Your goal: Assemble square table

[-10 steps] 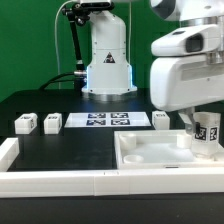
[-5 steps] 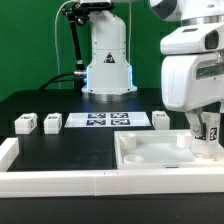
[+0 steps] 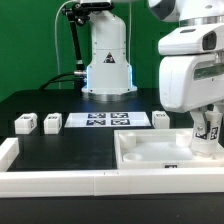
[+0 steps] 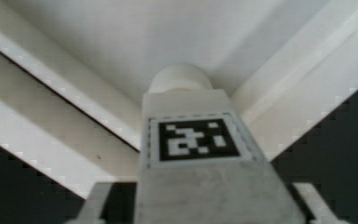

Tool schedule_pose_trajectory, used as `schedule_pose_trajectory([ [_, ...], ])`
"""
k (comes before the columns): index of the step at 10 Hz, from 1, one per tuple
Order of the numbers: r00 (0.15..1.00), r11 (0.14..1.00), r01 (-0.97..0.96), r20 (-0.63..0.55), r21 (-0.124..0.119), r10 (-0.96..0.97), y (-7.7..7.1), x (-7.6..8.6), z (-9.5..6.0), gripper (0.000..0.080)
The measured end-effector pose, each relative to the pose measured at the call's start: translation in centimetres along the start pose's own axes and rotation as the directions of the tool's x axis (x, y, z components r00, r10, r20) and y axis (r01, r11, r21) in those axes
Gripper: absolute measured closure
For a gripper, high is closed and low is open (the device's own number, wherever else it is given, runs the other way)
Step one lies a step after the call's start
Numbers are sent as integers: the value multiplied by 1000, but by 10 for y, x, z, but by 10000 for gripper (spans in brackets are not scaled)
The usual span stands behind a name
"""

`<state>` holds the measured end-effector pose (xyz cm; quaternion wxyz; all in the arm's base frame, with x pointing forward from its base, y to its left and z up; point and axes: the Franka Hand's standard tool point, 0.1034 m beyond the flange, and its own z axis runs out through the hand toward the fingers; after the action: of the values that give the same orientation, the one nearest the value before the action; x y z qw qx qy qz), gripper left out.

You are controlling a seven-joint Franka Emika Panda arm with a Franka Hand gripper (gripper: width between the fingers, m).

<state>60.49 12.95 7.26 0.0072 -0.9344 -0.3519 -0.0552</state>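
The step in hand looks like fitting the first leg: one leg block (image 3: 211,127) stands upright in the square tabletop (image 3: 150,158), at its near corner on the exterior view's right. The gripper (image 3: 207,136) hangs straight over it, fingers flanking the block. In the wrist view the leg (image 4: 194,140) fills the gap, and the jaws clamp it.

Next would likely come seating or twisting the leg into the corner without tipping it.

Three more legs (image 3: 24,123) (image 3: 52,122) (image 3: 161,119) wait in a row beside the marker board (image 3: 105,120) on the black table (image 3: 60,145). A low white barrier wall (image 3: 50,182) runs along the front, and the white arm base (image 3: 107,60) stands behind.
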Motion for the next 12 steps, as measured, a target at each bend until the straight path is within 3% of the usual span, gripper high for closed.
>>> schedule_pose_trajectory([
  [3, 999, 999, -40, 0, 1, 40, 0, 0, 0, 508],
  [6, 960, 960, -281, -8, 8, 281, 2, -1, 1, 508],
  [8, 906, 907, -421, -36, 6, 421, 4, -2, 1, 508],
  [12, 704, 706, -708, -58, 27, 708, 8, -4, 2, 508],
])
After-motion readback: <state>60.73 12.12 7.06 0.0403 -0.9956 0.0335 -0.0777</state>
